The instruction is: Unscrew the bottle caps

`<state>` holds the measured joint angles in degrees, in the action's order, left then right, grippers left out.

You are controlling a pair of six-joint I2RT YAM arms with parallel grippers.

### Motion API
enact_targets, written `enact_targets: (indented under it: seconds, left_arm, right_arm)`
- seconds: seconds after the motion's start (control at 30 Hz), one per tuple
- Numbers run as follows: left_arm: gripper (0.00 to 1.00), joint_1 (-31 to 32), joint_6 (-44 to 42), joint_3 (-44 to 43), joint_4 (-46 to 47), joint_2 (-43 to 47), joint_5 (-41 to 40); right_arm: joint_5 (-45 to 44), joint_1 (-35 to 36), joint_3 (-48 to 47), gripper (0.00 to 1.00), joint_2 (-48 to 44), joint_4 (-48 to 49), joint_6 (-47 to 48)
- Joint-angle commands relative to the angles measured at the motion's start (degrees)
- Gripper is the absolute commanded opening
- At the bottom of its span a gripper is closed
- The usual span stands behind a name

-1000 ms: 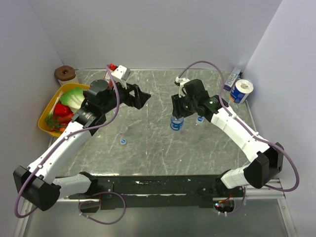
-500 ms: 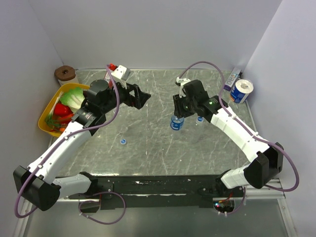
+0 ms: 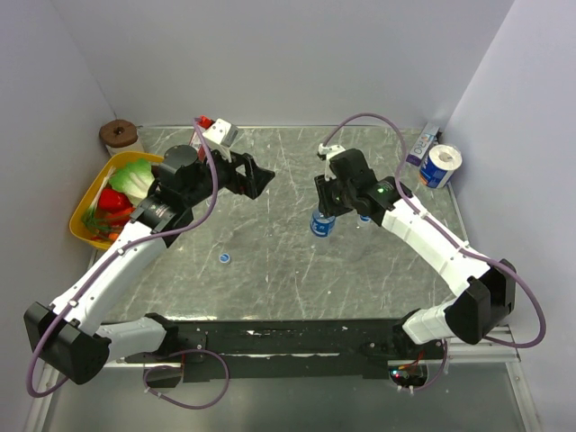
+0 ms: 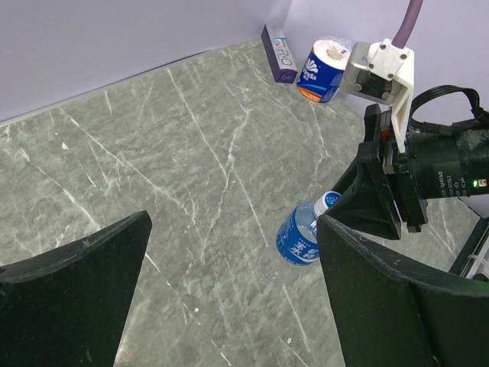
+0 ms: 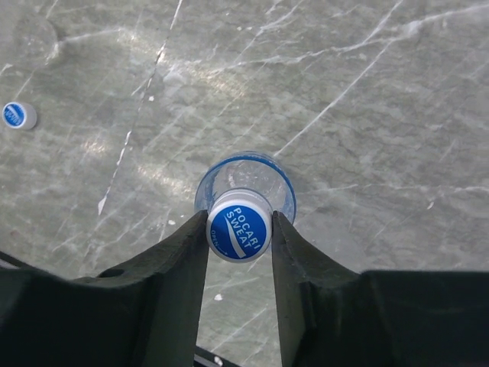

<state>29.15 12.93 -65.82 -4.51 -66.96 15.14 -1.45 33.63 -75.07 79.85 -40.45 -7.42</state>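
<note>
Our right gripper (image 5: 239, 222) clamps the bottle cap (image 5: 239, 225); left gripper (image 4: 233, 222) gapes empty, so we fear the bottle (image 4: 298, 241) spins too.

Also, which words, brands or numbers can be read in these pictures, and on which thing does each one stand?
"POCARI SWEAT": on top of the bottle cap that sits on its bottle.
Bottle label: white print on blue, too blurred to read.
Loose cap: print too small to read.
Toilet roll wrapper: print not legible.
Purple box: lettering only partly legible.
</note>
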Motion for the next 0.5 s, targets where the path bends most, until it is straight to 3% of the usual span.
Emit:
enact_targets:
  seconds: [0.0, 0.03, 0.1, 0.3, 0.4, 0.47]
  left_arm:
    - [0.96, 0.3, -0.71, 0.43, 2.4, 1.65, 1.03]
    - [0.96, 0.3, -0.8, 0.52, 2.67, 1.83, 1.38]
    - [0.96, 0.21, -1.94, 0.78, 3.45, 2.35, 4.7]
    - [0.96, 0.21, -5.63, 2.36, 6.36, 5.95, 16.05]
    - [0.96, 0.21, -10.11, 0.71, 2.25, 7.63, 24.13]
    - [0.96, 0.12, -12.31, -0.96, -1.7, 7.72, 25.38]
  right_arm:
    - [-1.19, 0.39, 0.01, 0.33, -0.31, 1.16, 0.91]
    - [-0.23, 0.39, -1.21, 0.17, -0.31, 1.33, 1.18]
    - [0.75, 0.39, -2.62, 0.0, -0.31, 1.68, 1.44]
    - [8.65, -0.4, -12.72, 0.0, 0.74, -0.42, 3.28]
    - [15.93, -1.81, -18.61, 0.0, 1.27, -2.96, 4.34]
    - [20.5, -3.3, -23.44, 0.0, 2.14, -4.98, 4.96]
